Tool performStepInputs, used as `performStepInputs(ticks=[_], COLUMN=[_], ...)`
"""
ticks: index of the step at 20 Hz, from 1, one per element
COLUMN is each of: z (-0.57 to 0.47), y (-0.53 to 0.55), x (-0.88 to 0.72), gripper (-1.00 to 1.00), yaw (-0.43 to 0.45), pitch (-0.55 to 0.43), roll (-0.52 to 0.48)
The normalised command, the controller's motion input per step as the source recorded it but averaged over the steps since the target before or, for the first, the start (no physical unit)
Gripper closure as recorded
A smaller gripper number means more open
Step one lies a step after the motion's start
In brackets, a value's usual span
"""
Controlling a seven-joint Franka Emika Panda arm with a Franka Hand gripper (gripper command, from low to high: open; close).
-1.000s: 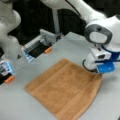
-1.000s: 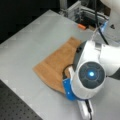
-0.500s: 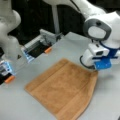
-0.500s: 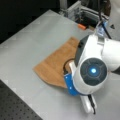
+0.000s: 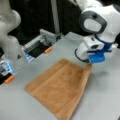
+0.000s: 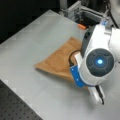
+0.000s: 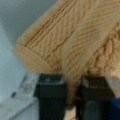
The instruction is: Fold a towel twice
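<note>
The orange-brown towel [image 5: 58, 86] lies spread on the grey table [image 5: 105, 100] in both front views, and its right corner is pulled up off the surface. My gripper [image 5: 89, 64] sits at that corner, under the white hand with the blue mount. In the wrist view the gripper [image 7: 72, 86] is shut on a fold of the towel [image 7: 60, 35], which runs down between the two black fingers [image 7: 50, 96]. In a front view the white arm [image 6: 98, 62] hangs over the towel [image 6: 58, 61] and hides the fingers.
A second white arm [image 5: 10, 30] stands at a front view's left. Behind the towel is a grey metal fixture [image 5: 43, 41] with orange parts [image 5: 47, 50]; the fixture [image 6: 82, 11] also shows at a front view's top. A dark perforated base [image 6: 15, 110] borders the table.
The hand has risen a little at the towel's right corner, and that corner has come up off the table with it. The left part of the towel lies as before.
</note>
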Motion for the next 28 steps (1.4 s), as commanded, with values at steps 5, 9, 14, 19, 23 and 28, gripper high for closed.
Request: performStepInputs(ticks=[5, 9, 14, 19, 23, 28], z=[-0.03, -0.03, -0.01, -0.02, -0.03, -0.02], y=[-0.11, -0.10, -0.07, -0.04, -0.02, -0.04], x=[-0.45, -0.47, -0.50, -0.51, -0.45, -0.44], gripper=[1.00, 1.00, 1.00, 1.00, 1.00, 1.00], yaw=[0.088, 0.083, 0.053, 0.035, 0.019, 0.010], pitch=[-0.091, -0.110, -0.121, -0.144, -0.167, -0.169], roll=[0.192, 0.208, 0.211, 0.188, 0.172, 0.176])
